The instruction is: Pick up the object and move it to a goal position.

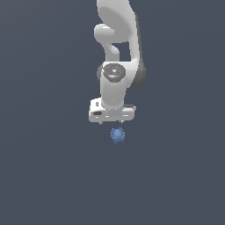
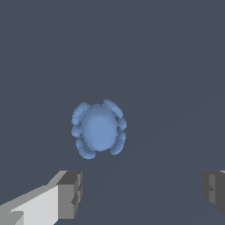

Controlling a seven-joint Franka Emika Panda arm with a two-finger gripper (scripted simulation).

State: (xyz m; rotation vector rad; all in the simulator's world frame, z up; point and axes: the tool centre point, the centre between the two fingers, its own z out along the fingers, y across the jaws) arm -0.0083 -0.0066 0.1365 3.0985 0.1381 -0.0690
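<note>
The object (image 1: 117, 135) is a small blue lumpy blob lying on the dark grey floor, just below the white gripper in the exterior view. In the wrist view the object (image 2: 98, 128) shows as a smooth blue oval ringed by bumpy lobes. My gripper (image 1: 110, 122) hangs above it, pointing down, and is open and empty. In the wrist view my gripper (image 2: 140, 193) has its two grey fingertips (image 2: 70, 193) wide apart, and the object lies beyond them, not between them.
The floor (image 1: 44, 176) is a plain dark grey surface with no other objects on it. The white arm (image 1: 116, 52) rises above the gripper in the exterior view.
</note>
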